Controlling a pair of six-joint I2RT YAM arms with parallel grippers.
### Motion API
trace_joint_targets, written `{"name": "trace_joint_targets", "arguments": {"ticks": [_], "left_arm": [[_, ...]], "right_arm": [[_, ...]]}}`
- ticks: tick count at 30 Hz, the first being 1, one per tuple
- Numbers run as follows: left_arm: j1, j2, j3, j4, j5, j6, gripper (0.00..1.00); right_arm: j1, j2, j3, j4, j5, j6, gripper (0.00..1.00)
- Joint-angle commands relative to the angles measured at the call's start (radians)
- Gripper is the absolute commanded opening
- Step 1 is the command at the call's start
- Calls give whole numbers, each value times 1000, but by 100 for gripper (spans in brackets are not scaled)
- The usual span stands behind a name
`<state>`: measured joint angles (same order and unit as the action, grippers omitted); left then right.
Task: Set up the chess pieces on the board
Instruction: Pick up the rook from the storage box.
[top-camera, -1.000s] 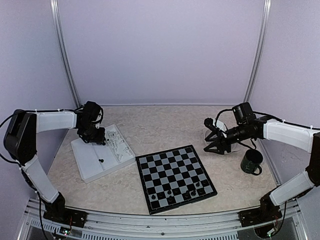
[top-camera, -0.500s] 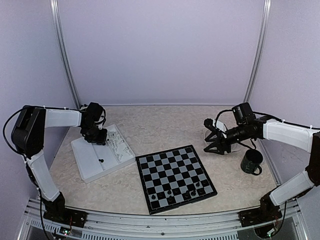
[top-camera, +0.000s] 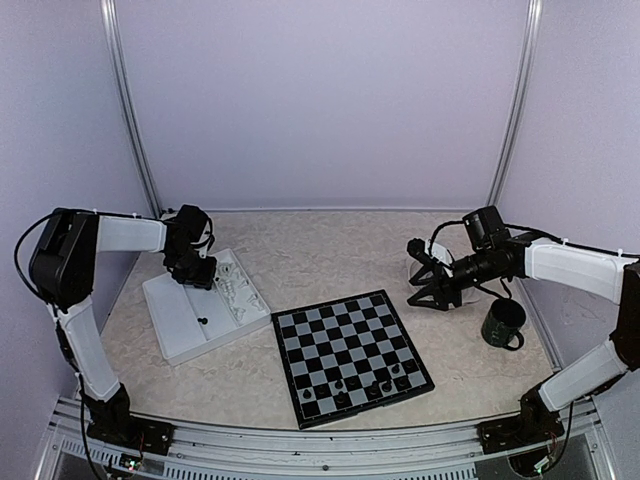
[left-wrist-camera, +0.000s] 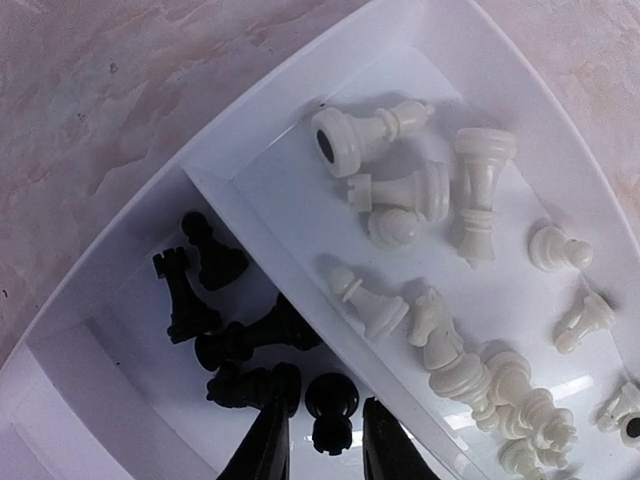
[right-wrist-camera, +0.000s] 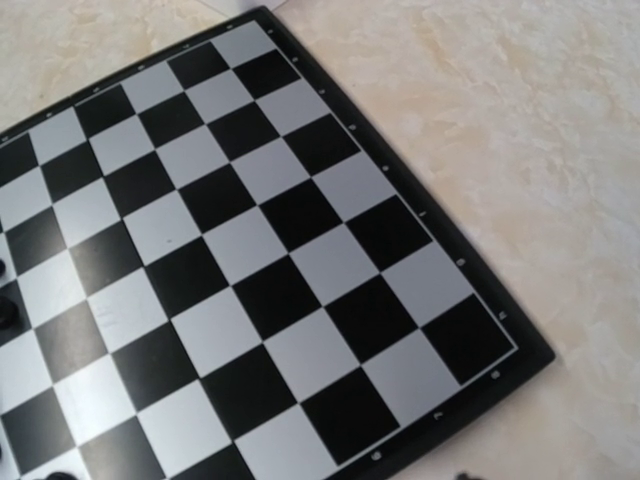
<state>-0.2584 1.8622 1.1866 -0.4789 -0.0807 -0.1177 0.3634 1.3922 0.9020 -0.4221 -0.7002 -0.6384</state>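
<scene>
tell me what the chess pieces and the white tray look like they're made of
White pieces: likely moulded plastic, milky and slightly translucent, with soft highlights. Black pieces: likely the same plastic, opaque and glossy, with small bright glints. Tray: probably thin plastic, smooth white with a sheen, its floor showing light streaks.
</scene>
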Motion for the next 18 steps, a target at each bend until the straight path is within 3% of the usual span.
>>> {"name": "trace_joint_targets", "arguments": {"ticks": [1,8,18], "left_arm": [[7,27,28,32,30,17,25],[7,16,22,34,42,23,12],[-73,-208,-59,-86,-44,-31,9]], "right_arm": [[-7,10,11,-22,-18,-10,56],[-7,10,12,-27,-18,-12,56],[-7,5,13,-28,-23,-4,56]]}}
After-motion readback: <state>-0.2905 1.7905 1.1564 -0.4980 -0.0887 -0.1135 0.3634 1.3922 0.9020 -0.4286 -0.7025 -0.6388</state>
